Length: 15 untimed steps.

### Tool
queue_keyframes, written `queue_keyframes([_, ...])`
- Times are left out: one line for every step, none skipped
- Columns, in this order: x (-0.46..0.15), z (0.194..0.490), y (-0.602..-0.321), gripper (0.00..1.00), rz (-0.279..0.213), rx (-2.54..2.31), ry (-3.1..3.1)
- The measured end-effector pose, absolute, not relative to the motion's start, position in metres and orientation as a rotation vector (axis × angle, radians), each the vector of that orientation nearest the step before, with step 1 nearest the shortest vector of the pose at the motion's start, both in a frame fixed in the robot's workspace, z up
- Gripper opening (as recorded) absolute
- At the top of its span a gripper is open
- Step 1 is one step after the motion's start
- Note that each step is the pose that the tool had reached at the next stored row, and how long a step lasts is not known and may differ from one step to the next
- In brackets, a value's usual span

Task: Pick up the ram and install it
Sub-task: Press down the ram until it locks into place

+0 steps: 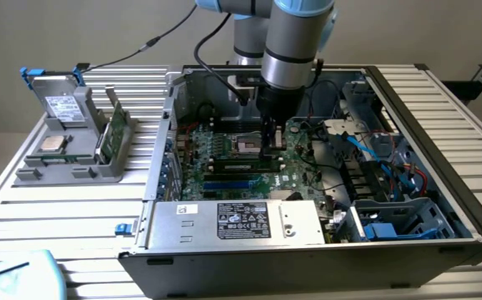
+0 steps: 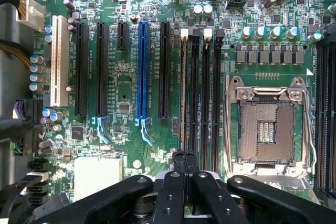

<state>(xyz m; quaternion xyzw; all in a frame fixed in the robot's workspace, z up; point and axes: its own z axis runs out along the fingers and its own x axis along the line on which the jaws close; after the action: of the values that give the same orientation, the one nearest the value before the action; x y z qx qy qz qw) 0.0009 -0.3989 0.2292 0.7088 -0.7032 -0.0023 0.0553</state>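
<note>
The ram point(image 1: 242, 166) lies lengthwise in a black memory slot on the motherboard inside the open computer case. In the wrist view the ram point(image 2: 184, 93) shows edge-on as a thin strip in the slot with a white end clip. My gripper point(image 1: 267, 150) points straight down over one end of that slot. Its black fingers are shut together, and the gripper point(image 2: 185, 156) tips sit right at the stick's end. Whether they press on it I cannot tell.
The CPU socket point(image 2: 270, 124) lies beside the memory slots, with a blue expansion slot point(image 2: 142, 69) on the other side. The power supply point(image 1: 239, 222) and cables point(image 1: 374, 156) crowd the case. On the exterior view's left a grey holder point(image 1: 65, 165) carries a drive and a green board point(image 1: 116, 128).
</note>
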Motion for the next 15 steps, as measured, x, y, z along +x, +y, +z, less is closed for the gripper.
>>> queue_keyframes([0.0009,0.2289,-0.3988,0.11,-0.007,2.152,-2.135])
queue_keyframes([0.0009,0.2286,-0.3988,0.11,-0.007,2.152,-2.135])
queue_keyframes([0.0009,0.2283,-0.3989,0.11,-0.007,2.152,-2.135])
queue_keyframes([0.0009,0.228,-0.3989,0.11,-0.007,2.152,-2.135])
queue_keyframes([0.0009,0.2276,-0.3988,0.11,-0.007,2.152,-2.135])
queue_keyframes([0.0009,0.2273,-0.3989,0.11,-0.007,2.152,-2.135])
queue_keyframes([0.0009,0.2269,-0.3988,0.11,-0.007,2.152,-2.135])
queue_keyframes([0.0008,0.2265,-0.3989,0.11,-0.007,2.152,-2.135])
queue_keyframes([0.0008,0.2262,-0.3989,0.11,-0.007,2.152,-2.135])
queue_keyframes([0.0008,0.2261,-0.3989,0.11,-0.007,2.151,-2.134])
queue_keyframes([0.0008,0.2261,-0.3989,0.11,-0.007,2.151,-2.135])
queue_keyframes([0.0008,0.2261,-0.3989,0.11,-0.007,2.151,-2.135])
queue_keyframes([0.0008,0.226,-0.3988,0.11,-0.007,2.152,-2.135])
queue_keyframes([0.0008,0.226,-0.3988,0.11,-0.007,2.152,-2.135])
queue_keyframes([0.0008,0.226,-0.3988,0.11,-0.007,2.152,-2.135])
